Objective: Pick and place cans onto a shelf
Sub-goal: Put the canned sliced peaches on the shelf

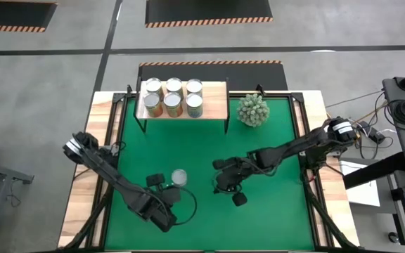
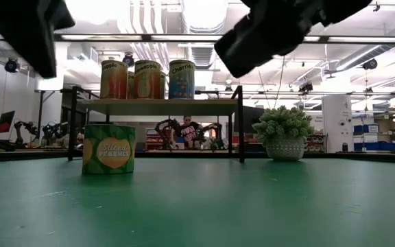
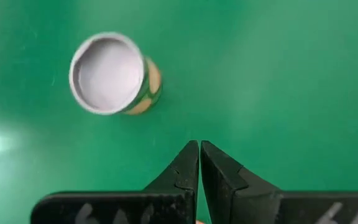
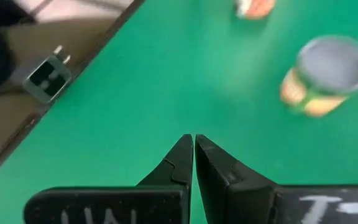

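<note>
Six cans (image 1: 172,97) we count on the shelf (image 1: 216,98), two cans on the mat near our left gripper (image 1: 157,181), fingers pressed together empty, right gripper (image 1: 225,166) likewise.

Green mat (image 1: 273,211), silver tops, dark arms on a light-wood workbench.
One can (image 2: 108,148) on the mat wears a green label with an orange-yellow oval; the shelf (image 1: 215,98) is pale wood on black legs, and the plant (image 1: 253,109) is pale green.
</note>
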Action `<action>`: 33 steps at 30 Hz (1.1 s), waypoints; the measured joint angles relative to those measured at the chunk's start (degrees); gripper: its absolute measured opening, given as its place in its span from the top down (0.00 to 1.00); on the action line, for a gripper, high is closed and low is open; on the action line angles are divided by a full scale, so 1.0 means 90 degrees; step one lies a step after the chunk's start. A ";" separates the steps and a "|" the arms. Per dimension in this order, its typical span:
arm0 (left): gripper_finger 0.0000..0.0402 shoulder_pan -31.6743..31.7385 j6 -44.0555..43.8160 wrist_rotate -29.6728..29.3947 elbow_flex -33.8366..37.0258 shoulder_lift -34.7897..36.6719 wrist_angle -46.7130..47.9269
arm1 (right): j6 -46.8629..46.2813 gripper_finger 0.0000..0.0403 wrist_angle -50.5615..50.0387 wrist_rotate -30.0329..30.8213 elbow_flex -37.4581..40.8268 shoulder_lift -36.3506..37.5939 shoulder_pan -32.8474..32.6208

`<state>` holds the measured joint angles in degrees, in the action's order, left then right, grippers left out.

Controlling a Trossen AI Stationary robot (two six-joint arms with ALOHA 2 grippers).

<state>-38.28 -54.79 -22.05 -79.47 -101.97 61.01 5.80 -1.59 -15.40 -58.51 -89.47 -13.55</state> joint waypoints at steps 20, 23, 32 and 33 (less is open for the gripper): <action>1.00 0.0361 -0.0473 -0.1235 0.2073 -0.0049 -0.1458 | -0.0155 0.74 0.1745 0.1872 0.0589 -0.0403 0.0074; 1.00 0.0466 -0.0432 -0.1324 0.2277 -0.0048 -0.1781 | -0.0212 0.62 0.1901 0.2104 0.0560 -0.0731 0.0163; 1.00 0.0779 0.0192 -0.1338 0.2625 -0.0044 -0.2700 | -0.0473 0.27 0.1992 0.2142 -0.0002 -0.1687 0.0605; 1.00 0.0804 0.0198 -0.1341 0.2633 -0.0044 -0.2708 | -0.0437 0.24 0.2010 0.2059 -0.0082 -0.1790 0.0643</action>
<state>-31.04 -53.00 -34.12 -55.78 -102.37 36.64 1.86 16.50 3.12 -59.25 -105.58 -7.76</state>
